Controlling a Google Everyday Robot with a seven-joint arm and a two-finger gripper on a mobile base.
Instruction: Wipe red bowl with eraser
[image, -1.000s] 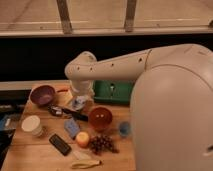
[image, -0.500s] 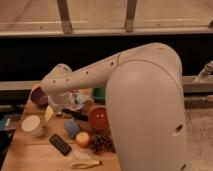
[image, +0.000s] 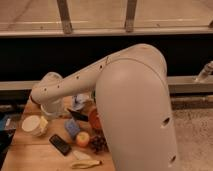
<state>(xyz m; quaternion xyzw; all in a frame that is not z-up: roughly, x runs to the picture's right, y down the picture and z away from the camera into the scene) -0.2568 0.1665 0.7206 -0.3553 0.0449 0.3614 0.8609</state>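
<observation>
Your tool (image: 52, 111) hung low over the back left part of the bench (image: 30, 156), tucked under the wrist, so you only got a partial look at it. Its fingers were spread wide, and I couldn't spot anything in them. The red bowl (image: 93, 119) sat off to the tool's right, half hidden behind the robot's white body (image: 135, 110). The eraser (image: 60, 144) lay flat on the bench in front of the tool, nearer the camera and clear of it. The blue-grey pad (image: 72, 128) lay between eraser and bowl, with an apple (image: 82, 139) just right of the eraser.
</observation>
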